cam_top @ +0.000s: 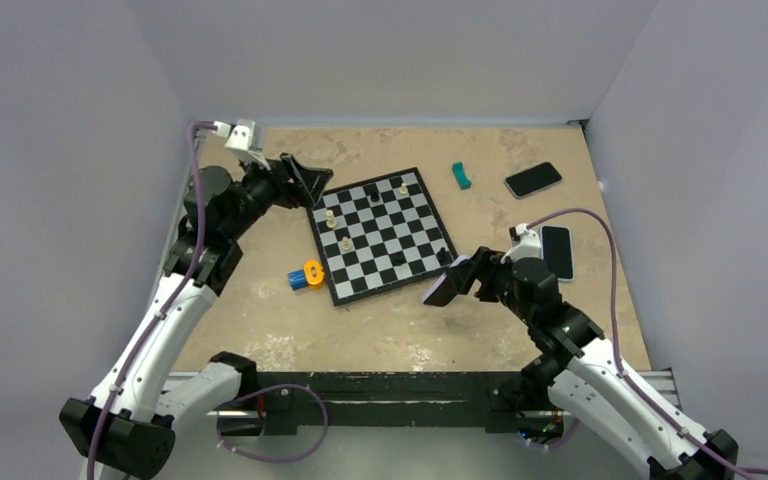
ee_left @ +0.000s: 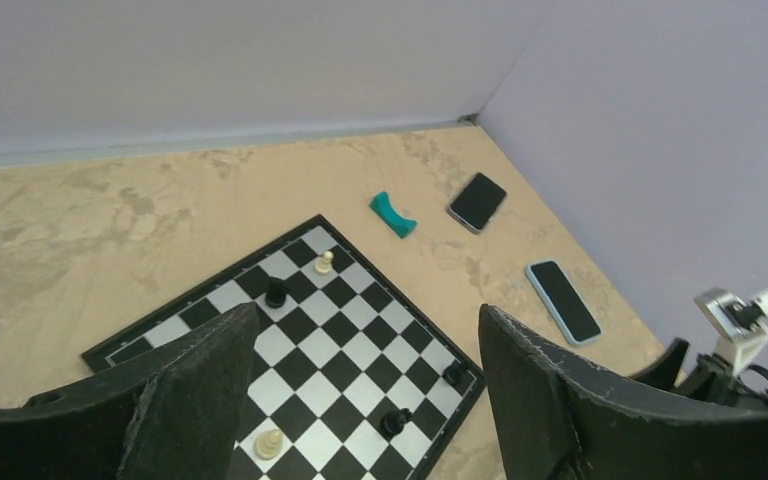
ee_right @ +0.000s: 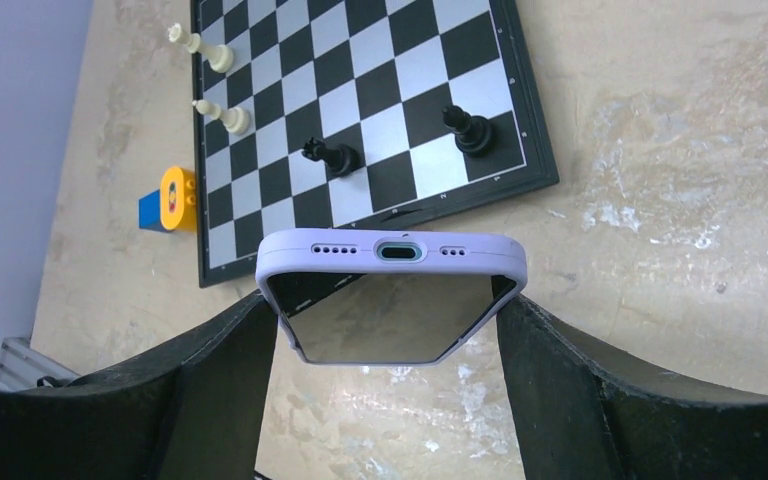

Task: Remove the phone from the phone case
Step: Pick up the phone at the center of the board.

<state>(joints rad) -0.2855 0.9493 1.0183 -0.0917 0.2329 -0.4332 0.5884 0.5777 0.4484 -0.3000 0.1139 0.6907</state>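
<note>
So the phone case point(ee_right: 392, 248), a lilac one with the phone point(ee_right: 385, 320) seated in it, is held up off the table point(cam_top: 260, 320) by the right gripper point(ee_right: 390, 345). The jaws are pressed on the two long sides, the port end is pointed back toward the wrist, and the glass is turned toward the wrist camera. Nothing has been popped loose yet, as far as can be seen. For this step, the left gripper point(ee_left: 365, 335) probably needs to be brought across, and a corner at the free end should be picked at rather than the middle, since the sides are being squeezed onto the phone by the grip itself. A soft lip like that would likely be peeled best one corner at a time, with the phone pushed out from the back; if it's yanked, the whole thing could get pulled out of the jaws. Pose-wise, the right arm is stretched forward and low, with the wrist parked just off the near right corner of the chessboard point(cam_top: 385, 235). The left arm is reached up and out, and its gripper is held wide and empty over the board's far left corner, well apart from the phone.
</note>
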